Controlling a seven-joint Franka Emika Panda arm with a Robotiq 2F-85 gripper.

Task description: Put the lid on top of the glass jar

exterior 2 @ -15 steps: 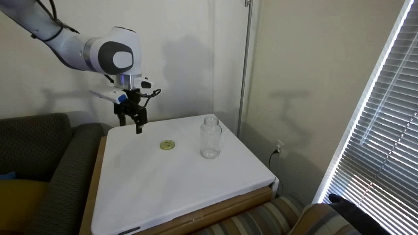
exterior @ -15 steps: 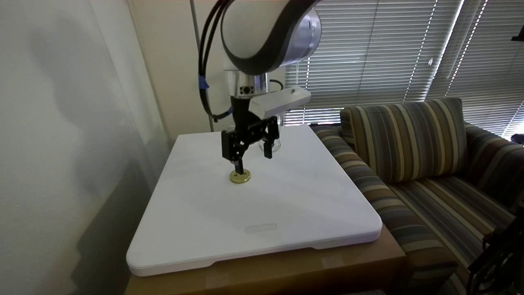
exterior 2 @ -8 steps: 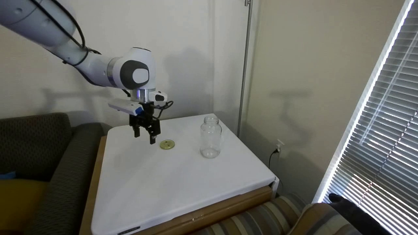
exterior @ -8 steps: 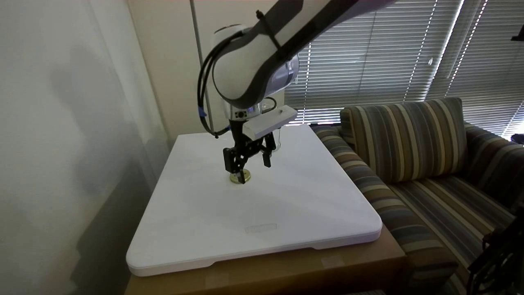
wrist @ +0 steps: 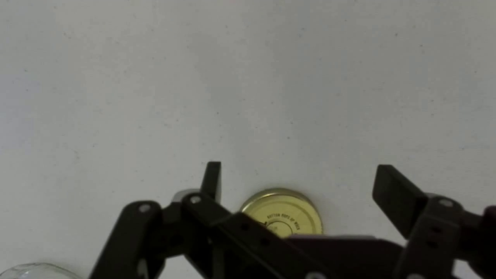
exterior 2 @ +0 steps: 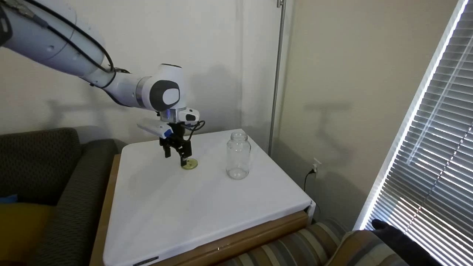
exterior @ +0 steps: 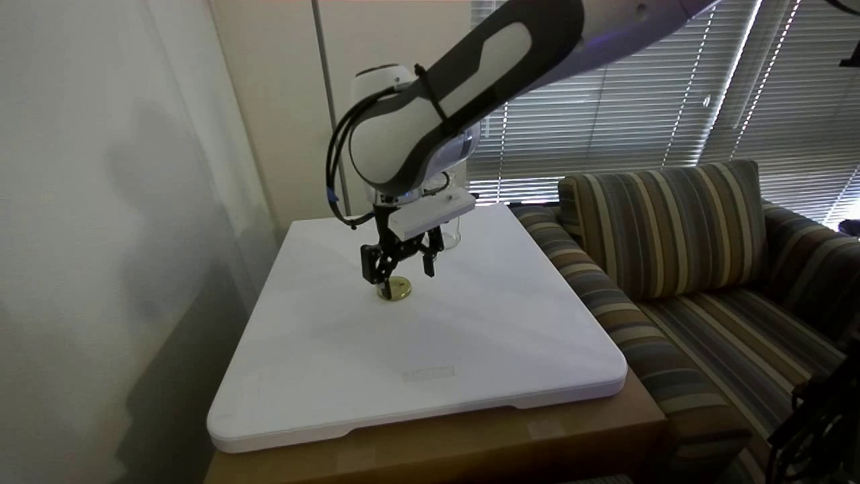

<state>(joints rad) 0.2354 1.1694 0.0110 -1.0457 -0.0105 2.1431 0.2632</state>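
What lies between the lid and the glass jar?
Only a bare stretch of white tabletop separates the lid from the glass jar, as an exterior view shows.

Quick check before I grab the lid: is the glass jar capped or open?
Open. In an exterior view the glass jar stands upright with nothing on top; the lid lies apart from it, on the white tabletop.

Plenty of open surface [exterior 2: 166, 210] lower left in an exterior view, but the glass jar [exterior 2: 237, 159] stands blocking mid-frame!

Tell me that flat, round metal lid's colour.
Yellowish gold; the lid shows best in the wrist view.
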